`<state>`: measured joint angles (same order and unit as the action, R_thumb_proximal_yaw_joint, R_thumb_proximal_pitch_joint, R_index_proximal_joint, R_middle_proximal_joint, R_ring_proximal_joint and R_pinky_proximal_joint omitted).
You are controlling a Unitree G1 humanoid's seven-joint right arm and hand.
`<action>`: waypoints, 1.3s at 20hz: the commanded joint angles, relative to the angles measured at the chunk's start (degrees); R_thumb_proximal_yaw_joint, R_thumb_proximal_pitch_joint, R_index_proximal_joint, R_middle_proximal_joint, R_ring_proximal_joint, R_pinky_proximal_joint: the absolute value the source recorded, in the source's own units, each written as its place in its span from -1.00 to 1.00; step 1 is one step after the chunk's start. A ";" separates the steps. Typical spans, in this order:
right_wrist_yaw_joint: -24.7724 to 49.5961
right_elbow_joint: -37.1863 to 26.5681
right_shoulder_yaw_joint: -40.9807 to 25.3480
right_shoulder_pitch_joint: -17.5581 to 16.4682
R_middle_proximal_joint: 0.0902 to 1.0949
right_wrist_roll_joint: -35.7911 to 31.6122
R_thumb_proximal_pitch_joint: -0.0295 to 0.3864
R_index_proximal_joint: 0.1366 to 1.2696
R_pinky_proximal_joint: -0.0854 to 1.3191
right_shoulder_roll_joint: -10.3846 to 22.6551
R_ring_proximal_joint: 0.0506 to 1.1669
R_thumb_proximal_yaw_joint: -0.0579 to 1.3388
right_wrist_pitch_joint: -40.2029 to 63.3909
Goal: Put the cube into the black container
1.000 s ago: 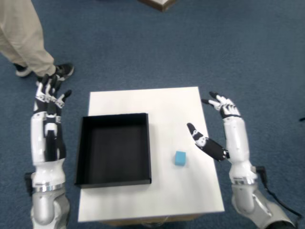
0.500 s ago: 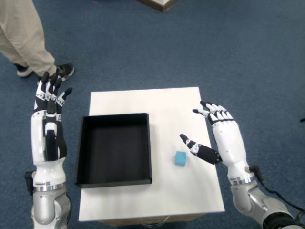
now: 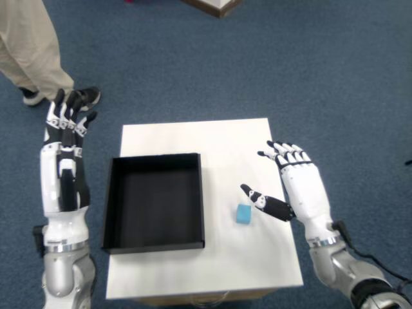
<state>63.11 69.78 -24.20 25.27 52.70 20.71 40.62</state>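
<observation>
White table [image 3: 225, 138] fills the middle of the frame, with the black container [image 3: 154, 201] on its left half. Right of it sits the little blue cube [image 3: 243, 214] (no long side, edges a bit turned). My right hand [image 3: 293, 187] is spread open, holding nothing, thumb near the cube. I should go down slowly and pinch two flat sides.
</observation>
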 commanded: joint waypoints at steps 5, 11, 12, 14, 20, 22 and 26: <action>0.04 4.94 0.63 4.74 -0.69 -0.87 -0.90 -0.39 -0.57 -0.34 -0.62 -0.28 -0.25; -0.52 8.12 0.25 6.01 -0.67 -0.44 -0.91 -0.34 -0.60 -0.61 -0.62 -0.31 0.57; -0.63 8.70 0.05 5.82 -0.66 -0.24 -0.91 -0.33 -0.60 -0.70 -0.62 -0.31 0.68; -0.33 9.30 -0.60 5.09 -0.65 0.42 -0.91 -0.32 -0.60 -0.78 -0.61 -0.31 1.39; 7.63 5.35 -2.15 1.42 -0.63 2.33 -0.90 -0.31 -0.58 2.08 -0.59 -0.29 8.82; 9.75 4.56 -2.34 0.43 -0.61 2.63 -0.89 -0.30 -0.57 2.50 -0.58 -0.29 10.04; 13.67 2.33 -3.93 -2.49 -0.59 4.68 -0.89 -0.28 -0.58 2.99 -0.58 -0.28 10.94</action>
<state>73.51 74.22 -28.79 20.97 57.79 22.13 49.73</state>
